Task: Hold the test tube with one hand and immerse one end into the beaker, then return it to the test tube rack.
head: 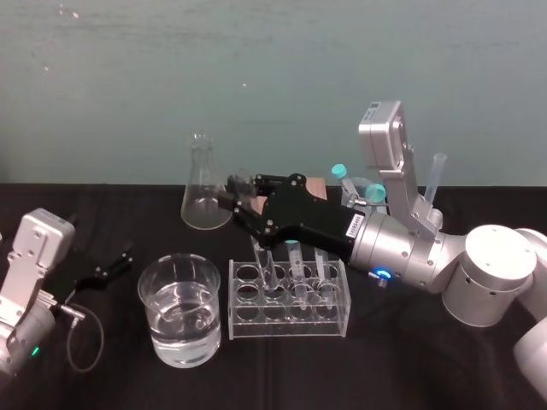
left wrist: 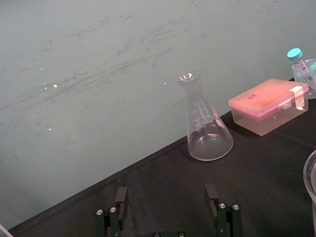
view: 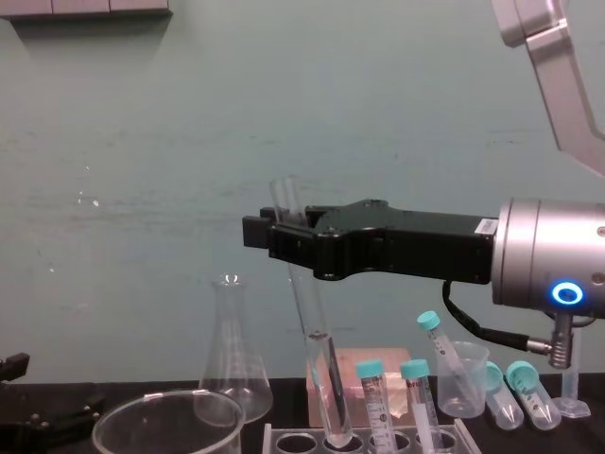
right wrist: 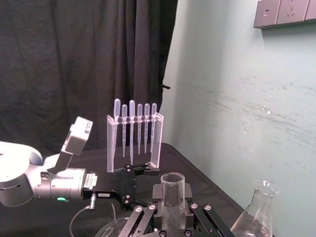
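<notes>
right tool (view: pixel 260 232) reaches in from the right over the bench (head: pixel 410 367), clenched on the test tube (view: pixel 312 331) a little below its open mouth. the grip sits high, i judge, so that the lower length hangs free for dipping and for threading through a rack hole.

the tube leans slightly, mouth toward my left and round end toward my right. a small amount of clear liquid sits low inside it. in the chest view the round end seems to be down in one of the holes of the test tube rack (head: pixel 286 329). i cannot tell whether it rests on the rack floor or hangs just short of it.

the right wrist view sees the tube from the side at a slant, with a finger on either side of the glass. the hold looks centred.

the beaker (head: pixel 181 337) stands just beside the rack on its left, part full of water. close placement keeps the carry short. its mouth is much wider than the tube, so aiming there should be easy. the rack hole is the tight fit, and the lean could make the glass catch on the top plate.

left tool (left wrist: pixel 166 192) is parked low at the bench's left edge, fingers spread and holding nothing.

a conical flask (head: pixel 205 192) stands behind the beaker, well clear of the path between rack and beaker.
</notes>
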